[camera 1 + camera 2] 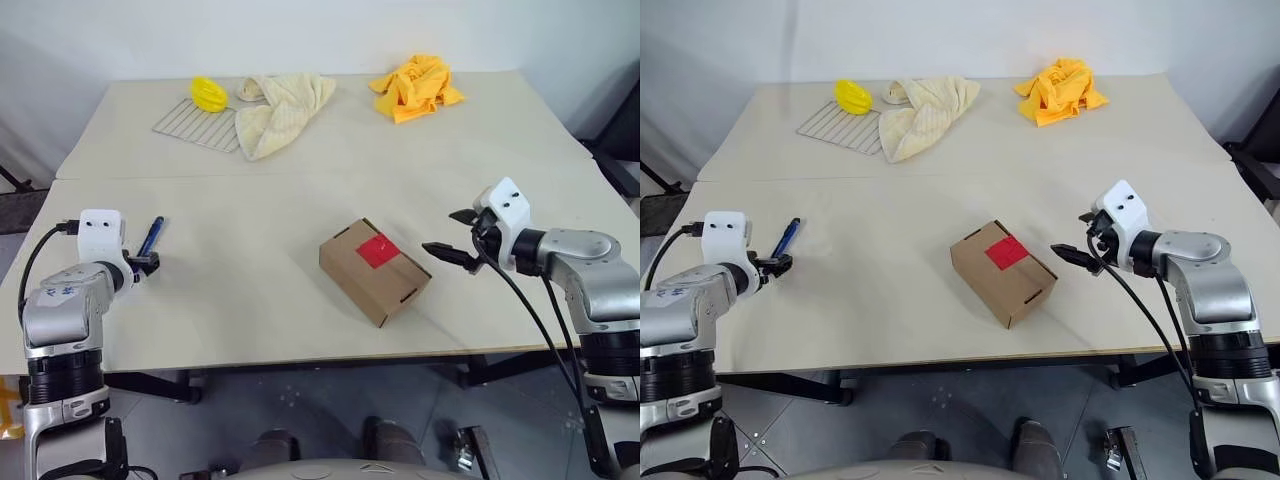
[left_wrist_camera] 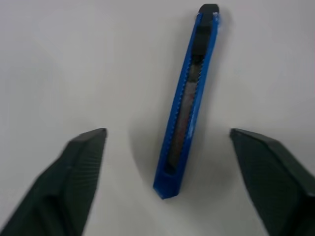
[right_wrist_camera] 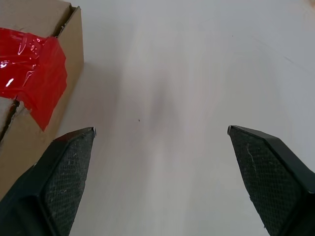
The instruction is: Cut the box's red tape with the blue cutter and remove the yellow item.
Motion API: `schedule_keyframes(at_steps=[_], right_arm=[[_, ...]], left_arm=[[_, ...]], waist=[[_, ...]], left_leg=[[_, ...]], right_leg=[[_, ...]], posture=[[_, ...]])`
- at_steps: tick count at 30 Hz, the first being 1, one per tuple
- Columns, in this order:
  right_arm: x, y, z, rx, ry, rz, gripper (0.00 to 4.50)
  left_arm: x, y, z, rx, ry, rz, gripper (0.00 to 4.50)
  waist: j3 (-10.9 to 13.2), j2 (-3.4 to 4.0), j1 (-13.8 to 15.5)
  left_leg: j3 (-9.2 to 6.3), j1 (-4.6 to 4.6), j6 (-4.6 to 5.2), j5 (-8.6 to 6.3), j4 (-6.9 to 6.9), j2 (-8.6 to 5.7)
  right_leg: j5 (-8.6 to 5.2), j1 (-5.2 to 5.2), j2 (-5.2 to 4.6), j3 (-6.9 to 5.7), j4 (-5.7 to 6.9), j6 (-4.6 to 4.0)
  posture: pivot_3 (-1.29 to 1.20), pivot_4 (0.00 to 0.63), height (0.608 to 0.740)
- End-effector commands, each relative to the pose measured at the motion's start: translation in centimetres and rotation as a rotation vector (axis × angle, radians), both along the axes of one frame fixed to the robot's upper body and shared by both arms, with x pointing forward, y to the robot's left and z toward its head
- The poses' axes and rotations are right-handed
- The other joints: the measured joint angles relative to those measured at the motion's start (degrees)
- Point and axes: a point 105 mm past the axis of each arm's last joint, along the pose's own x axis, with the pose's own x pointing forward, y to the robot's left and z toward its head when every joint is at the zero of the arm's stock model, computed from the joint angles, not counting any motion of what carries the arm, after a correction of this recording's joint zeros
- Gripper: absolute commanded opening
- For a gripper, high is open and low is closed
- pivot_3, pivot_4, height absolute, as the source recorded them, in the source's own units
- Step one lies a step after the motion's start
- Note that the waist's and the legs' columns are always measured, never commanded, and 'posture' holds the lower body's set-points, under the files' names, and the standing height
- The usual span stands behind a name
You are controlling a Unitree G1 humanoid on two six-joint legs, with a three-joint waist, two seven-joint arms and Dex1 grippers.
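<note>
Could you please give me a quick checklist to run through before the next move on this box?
1. Left gripper jaws open: ok.
2. Blue cutter lying flat on the table between them, not held: ok.
3. Right gripper jaws open, empty: ok.
4. Box closed, red tape across the seam: ok.
5. Tape cut: cannot tell.
6. Yellow item inside: cannot tell.
</note>
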Motion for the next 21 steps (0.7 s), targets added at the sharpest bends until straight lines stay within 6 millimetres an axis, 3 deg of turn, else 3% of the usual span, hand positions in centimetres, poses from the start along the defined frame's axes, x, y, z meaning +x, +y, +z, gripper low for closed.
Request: schedule_keyframes(at_steps=[1, 11, 17, 21], right_arm=[[0.0, -0.1, 1.8, -0.019, -0.064, 0.013, 4.50], [0.3, 0.1, 2.0, -0.023, -0.067, 0.024, 4.50], [0.3, 0.1, 2.1, -0.026, -0.067, 0.026, 4.50], [0.3, 0.0, 2.1, -0.031, -0.067, 0.025, 4.50]], left_arm=[[-0.2, 0.5, -0.7, -0.029, 0.017, 0.016, 4.47], [0.2, 1.2, -2.8, -0.220, 0.074, -0.010, 4.47], [0.4, 1.8, -3.7, -0.224, 0.118, -0.026, 4.47], [0.7, 1.8, -4.1, -0.214, 0.141, -0.056, 3.58]], waist=[[0.0, 0.00, -0.1], [0.0, 0.01, 0.0], [-0.1, 0.15, -0.1], [-0.2, 0.29, -0.1]], left_leg=[[0.00, 0.00, 0.00, 0.00, 0.00, 0.00], [0.01, 0.32, -0.01, 0.01, 0.00, 0.01], [0.13, 0.61, -0.03, 0.02, -0.12, 0.01], [0.17, 0.69, -0.06, 0.04, -0.13, 0.01]], right_leg=[[0.00, 0.00, 0.00, 0.00, 0.00, 0.00], [0.00, 0.23, 0.00, 0.04, 0.10, -0.01], [-0.01, 0.31, 0.00, 0.18, 0.19, -0.02], [-0.01, 0.32, 0.00, 0.22, 0.26, -0.04]], posture=[[0.00, 0.150, 0.740], [0.00, 0.150, 0.740], [0.00, 0.150, 0.740], [0.00, 0.150, 0.740]])
